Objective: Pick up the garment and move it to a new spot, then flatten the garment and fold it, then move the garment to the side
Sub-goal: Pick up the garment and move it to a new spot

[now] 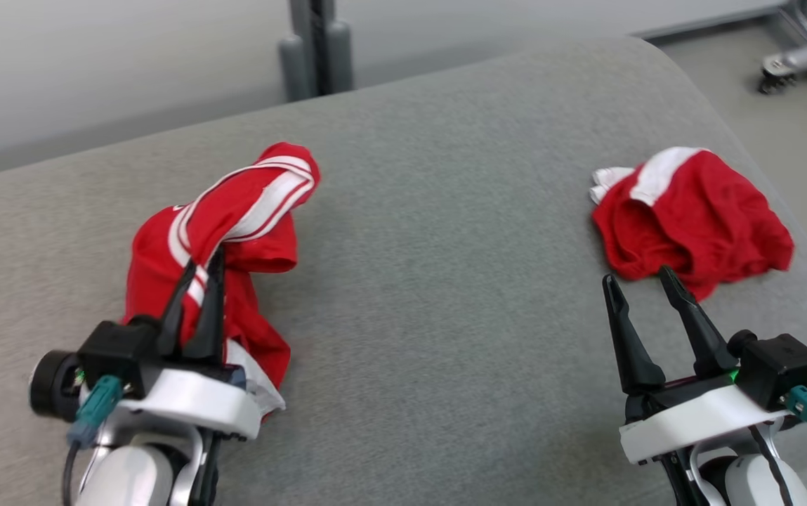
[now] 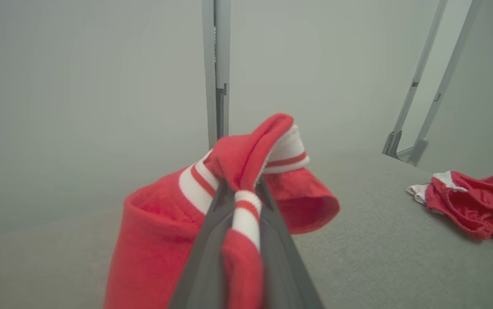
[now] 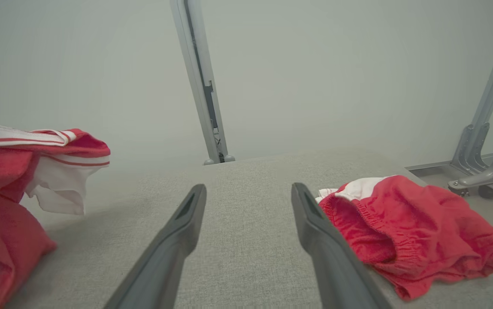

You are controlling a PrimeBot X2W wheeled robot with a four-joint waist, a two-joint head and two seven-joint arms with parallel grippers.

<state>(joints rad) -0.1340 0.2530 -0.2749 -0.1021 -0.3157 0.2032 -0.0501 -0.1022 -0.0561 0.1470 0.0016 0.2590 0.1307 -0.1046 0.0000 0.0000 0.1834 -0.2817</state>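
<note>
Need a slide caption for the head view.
Left gripper shut on the red-and-white striped garment; right gripper open beside a second crumpled red garment on the grey surface.

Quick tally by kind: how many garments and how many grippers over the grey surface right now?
Garments: 2 (striped red garment clamped in the left gripper; crumpled red garment lying at right)
Grippers: 2 (left gripper shut on cloth; right gripper open, empty)
Total: 4
</note>
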